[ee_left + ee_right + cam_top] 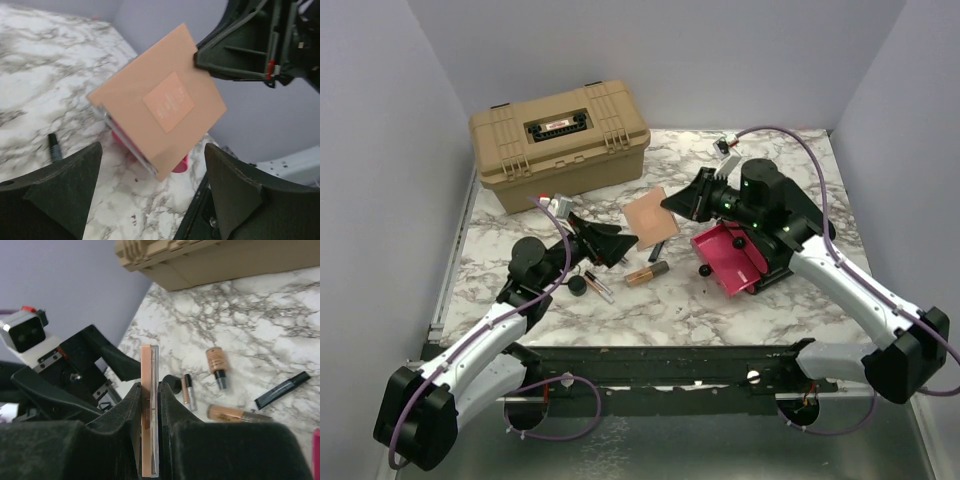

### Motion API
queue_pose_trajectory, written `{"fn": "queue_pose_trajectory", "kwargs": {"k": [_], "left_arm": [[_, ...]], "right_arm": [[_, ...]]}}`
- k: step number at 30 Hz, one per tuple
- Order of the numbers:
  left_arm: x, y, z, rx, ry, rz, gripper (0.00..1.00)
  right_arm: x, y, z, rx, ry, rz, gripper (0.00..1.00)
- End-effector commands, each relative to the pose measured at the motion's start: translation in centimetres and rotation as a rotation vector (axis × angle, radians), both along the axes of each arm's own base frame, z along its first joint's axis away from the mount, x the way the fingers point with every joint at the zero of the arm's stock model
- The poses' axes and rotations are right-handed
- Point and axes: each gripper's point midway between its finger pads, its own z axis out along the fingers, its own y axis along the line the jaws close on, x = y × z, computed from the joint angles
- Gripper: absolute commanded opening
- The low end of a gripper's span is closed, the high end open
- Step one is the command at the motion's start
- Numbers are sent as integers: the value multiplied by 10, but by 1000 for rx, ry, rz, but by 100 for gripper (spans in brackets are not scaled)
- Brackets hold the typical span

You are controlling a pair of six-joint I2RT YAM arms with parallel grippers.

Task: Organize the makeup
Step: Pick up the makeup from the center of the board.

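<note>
My right gripper point(680, 204) is shut on the flat square copper-pink compact point(650, 213) and holds it above the table; the right wrist view shows it edge-on point(149, 365) between the fingers point(172, 410). My left gripper point(620, 243) is open and empty just left of and below the compact point(160, 100), its jaws spread wide. On the table lie a copper tube point(647, 273), a peach bottle point(216, 361), a slim gloss tube point(598, 286), a tiny black round jar point(577, 285) and a slim black tube point(657, 250).
A tan toolbox point(560, 140) stands closed at the back left. A pink drawer point(730, 258) lies open under my right arm, with a small black knob point(704, 270) beside it. Grey walls enclose the marble table point(650, 310).
</note>
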Motion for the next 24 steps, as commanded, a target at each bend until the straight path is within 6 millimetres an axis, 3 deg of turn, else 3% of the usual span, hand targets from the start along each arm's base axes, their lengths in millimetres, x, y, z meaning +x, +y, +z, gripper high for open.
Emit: {"fn": "queue_pose_trajectory", "kwargs": {"k": [1, 12, 20, 24], "left_arm": [[-37, -17, 56, -85, -151, -231, 83], [-51, -16, 73, -119, -202, -271, 62], [-54, -17, 74, -143, -208, -295, 60], [-47, -17, 70, -143, -189, -270, 66]], "right_arm": [[-40, 5, 41, 120, -46, 162, 14], [-63, 4, 62, 165, -81, 243, 14], [-68, 5, 63, 160, -83, 277, 15], [-60, -4, 61, 131, -87, 196, 15]]}}
